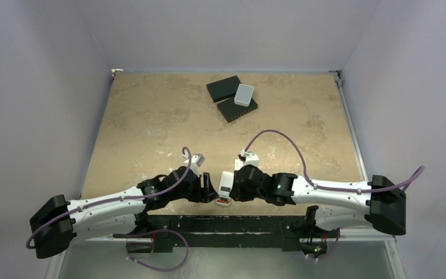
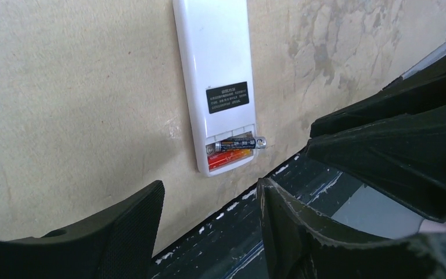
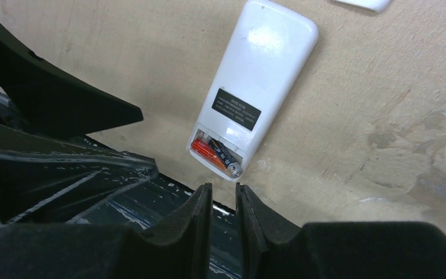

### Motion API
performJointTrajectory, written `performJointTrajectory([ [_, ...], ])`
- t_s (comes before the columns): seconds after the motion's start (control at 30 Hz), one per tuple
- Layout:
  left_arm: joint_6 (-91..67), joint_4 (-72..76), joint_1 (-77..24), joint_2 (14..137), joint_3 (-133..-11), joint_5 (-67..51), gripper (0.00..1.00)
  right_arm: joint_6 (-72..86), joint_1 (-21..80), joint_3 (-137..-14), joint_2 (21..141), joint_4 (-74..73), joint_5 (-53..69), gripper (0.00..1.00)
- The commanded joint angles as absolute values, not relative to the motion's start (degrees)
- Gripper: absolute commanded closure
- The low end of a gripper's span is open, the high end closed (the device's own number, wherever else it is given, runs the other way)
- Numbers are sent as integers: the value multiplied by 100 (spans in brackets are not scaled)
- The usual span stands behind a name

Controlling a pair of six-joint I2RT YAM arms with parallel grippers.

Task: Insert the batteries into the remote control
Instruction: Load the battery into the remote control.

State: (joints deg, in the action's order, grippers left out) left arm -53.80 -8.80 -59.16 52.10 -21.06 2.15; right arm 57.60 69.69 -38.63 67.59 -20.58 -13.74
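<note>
The remote control (image 2: 215,64) lies back-up on the table near its front edge, its battery recess uncovered. A red-orange battery (image 2: 230,157) sits flat in the recess. A dark battery (image 2: 239,143) lies tilted on top of it, one end poking past the remote's side (image 3: 235,169). My left gripper (image 2: 210,186) hovers open and empty just short of the recess end. My right gripper (image 3: 223,189) points at the same end of the remote (image 3: 261,75), its jaws a narrow slit apart with nothing between them. In the top view the remote (image 1: 226,183) lies between the two grippers.
Two black flat boxes (image 1: 223,88) (image 1: 236,109) and a pale grey rounded box (image 1: 244,94) lie at the far middle of the table. The black mounting bar (image 1: 220,224) runs along the near edge right beside the remote. A small white piece (image 3: 363,3) lies beyond the remote.
</note>
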Motion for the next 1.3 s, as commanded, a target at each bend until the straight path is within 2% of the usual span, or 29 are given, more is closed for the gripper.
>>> performJointTrajectory([
  [0.0,-5499,142,-5848,5373,-1910,-163,42,6267,6941,-3755,6776,-1793,-1396,72],
  [0.13,-5504,530,-5766,5551,-1738,-349,46,6370,6939,-3727,6814,-1781,-1424,72],
  [0.37,-5525,1046,-5614,5932,-1542,-615,58,6473,6935,-3703,6992,-1665,-1342,73],
  [0.8,-5521,1585,-5431,6201,-1284,-858,70,6753,6935,-3610,7128,-1529,-1312,74],
  [1.27,-5537,2001,-5287,6406,-1139,-1096,78,6820,6935,-3618,7350,-1453,-1230,77],
])
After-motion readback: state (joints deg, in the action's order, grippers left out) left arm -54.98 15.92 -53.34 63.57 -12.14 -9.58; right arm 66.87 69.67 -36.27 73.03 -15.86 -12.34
